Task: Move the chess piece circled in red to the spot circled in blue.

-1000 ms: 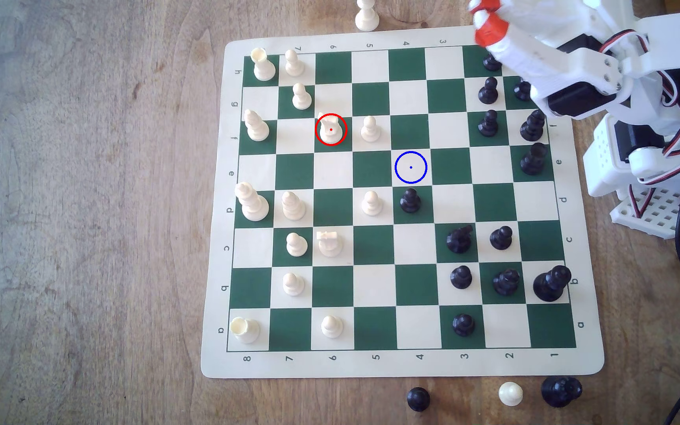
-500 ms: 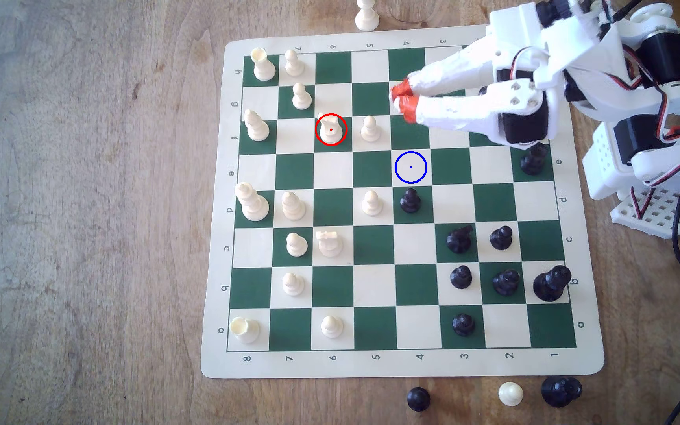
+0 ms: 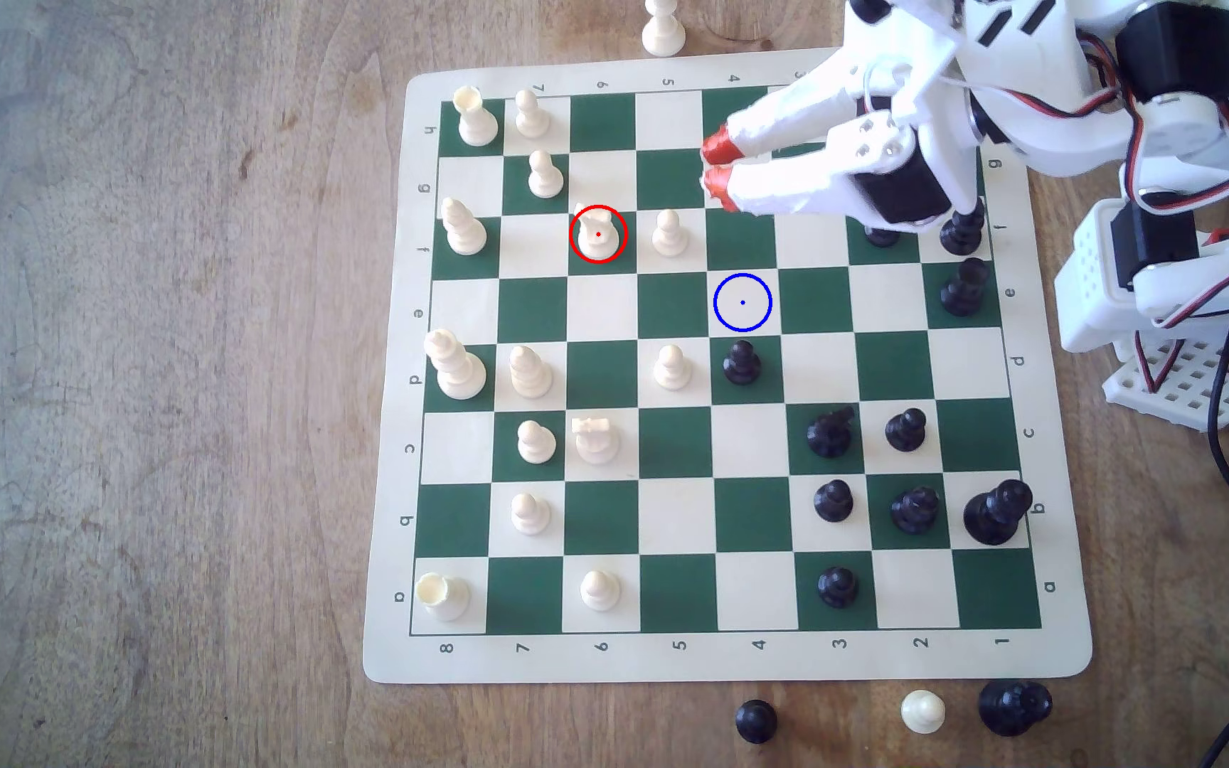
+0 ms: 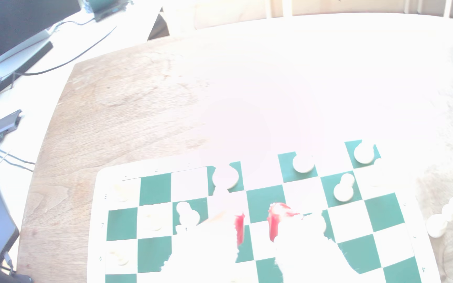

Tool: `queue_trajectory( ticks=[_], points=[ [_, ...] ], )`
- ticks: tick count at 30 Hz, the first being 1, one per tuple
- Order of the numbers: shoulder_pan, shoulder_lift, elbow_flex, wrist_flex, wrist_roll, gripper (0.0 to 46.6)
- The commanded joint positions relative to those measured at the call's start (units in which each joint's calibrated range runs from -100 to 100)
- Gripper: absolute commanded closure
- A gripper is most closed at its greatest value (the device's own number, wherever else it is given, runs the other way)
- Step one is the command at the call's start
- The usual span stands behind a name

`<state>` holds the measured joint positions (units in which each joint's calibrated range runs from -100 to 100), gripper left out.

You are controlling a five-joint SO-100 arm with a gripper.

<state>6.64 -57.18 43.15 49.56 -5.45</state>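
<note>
We are viewing the white printed claw with red-taped tips (image 3: 716, 168) reaching out over the green-and-cream vinyl chessboard (image 3: 678, 657); its two tips are standing slightly apart with nothing between them, a narrow gap that the wrist view (image 4: 255, 225) is also showing. We are judging this as the approach, the claw carrying nothing because the grasp is not yet made. Just beyond the tips, a round-headed cream pawn (image 3: 669, 232) is standing, and it may be crowding the reach. Past that pawn, the small cream plastic knight with the notched head, ringed in red (image 3: 598, 235), is sitting upright on its green square, well apart from the tips. The cream square ringed in blue (image 3: 742, 303) is lying bare to one side of the claw, nearer the tips than the knight is, with a black pawn (image 3: 741, 362) adjoining it. Farther out, the board is resting on a worn wooden tabletop (image 3: 153, 369). In the overexposed wrist view, a dark monitor (image 4: 15, 24) and cables are occupying a neighbouring desk.
</note>
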Motion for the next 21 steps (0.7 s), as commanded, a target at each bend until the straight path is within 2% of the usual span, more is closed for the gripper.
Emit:
queue_trajectory(
  ticks=[1, 4, 8, 13, 21],
  points=[
    [4.2, 3.5, -6.2, 1.9, -0.1, 38.1],
    [6.0, 6.8, -6.9, 1.8, 0.2, 36.9],
    [6.4, 16.0, -14.6, 3.7, -0.7, 34.6],
    [6.2, 25.4, -23.8, 4.5, -1.6, 35.6],
    [8.0, 37.0, -27.2, 1.6, -2.3, 33.0]
  ],
)
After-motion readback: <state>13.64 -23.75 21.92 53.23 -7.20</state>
